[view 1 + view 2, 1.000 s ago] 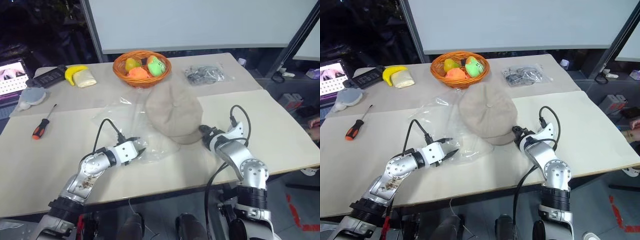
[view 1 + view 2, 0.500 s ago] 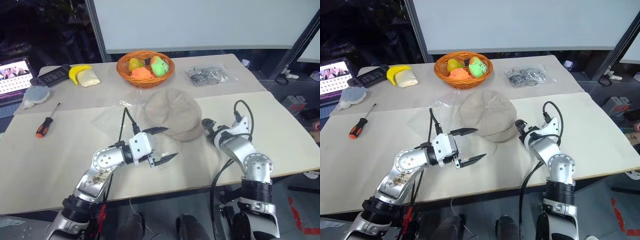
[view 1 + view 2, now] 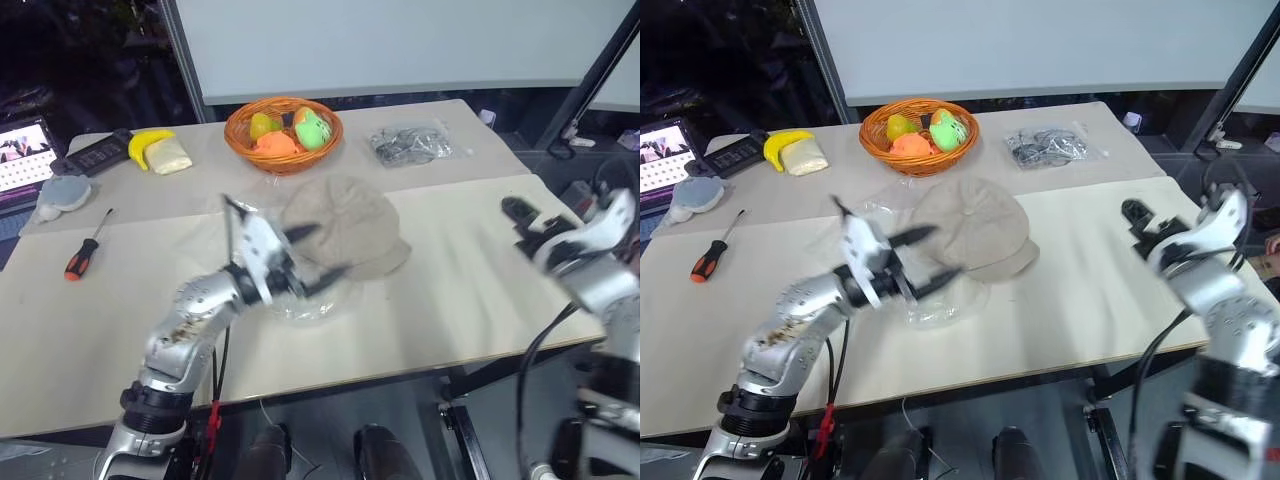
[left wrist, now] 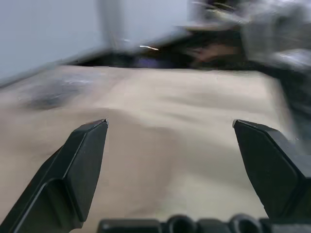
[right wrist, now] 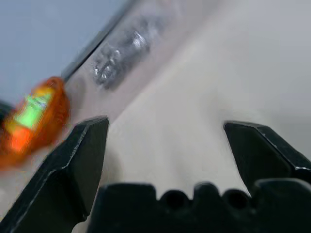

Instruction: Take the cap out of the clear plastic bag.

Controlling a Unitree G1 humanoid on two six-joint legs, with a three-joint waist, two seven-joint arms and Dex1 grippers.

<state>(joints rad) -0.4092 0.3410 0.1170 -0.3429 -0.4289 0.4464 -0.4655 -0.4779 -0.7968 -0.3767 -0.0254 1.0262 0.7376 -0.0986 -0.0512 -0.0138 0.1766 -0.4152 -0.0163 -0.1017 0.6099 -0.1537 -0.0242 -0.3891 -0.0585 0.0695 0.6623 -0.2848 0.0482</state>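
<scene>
Cap point(image 3: 342, 224) lay free atop clear plastic bag point(image 3: 300, 300), apparently out. Left gripper point(image 3: 308, 254) over bag's middle and right gripper point(image 3: 522, 223) at cap's 3 o'clock: fingers spread, empty.

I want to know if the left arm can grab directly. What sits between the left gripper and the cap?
Nothing visible does. The left gripper, open, hovers right beside the cap, which lies on the clear plastic bag, not inside it.

cap point(image 3: 340, 225) soft matt beige cloth; clear plastic bag point(image 3: 300, 300) thin, glossy, crinkled; basket point(image 3: 283, 140) woven wicker; table point(image 3: 470, 290) smooth matt; gripper fingers point(image 4: 82, 160) matt black plastic.
</scene>
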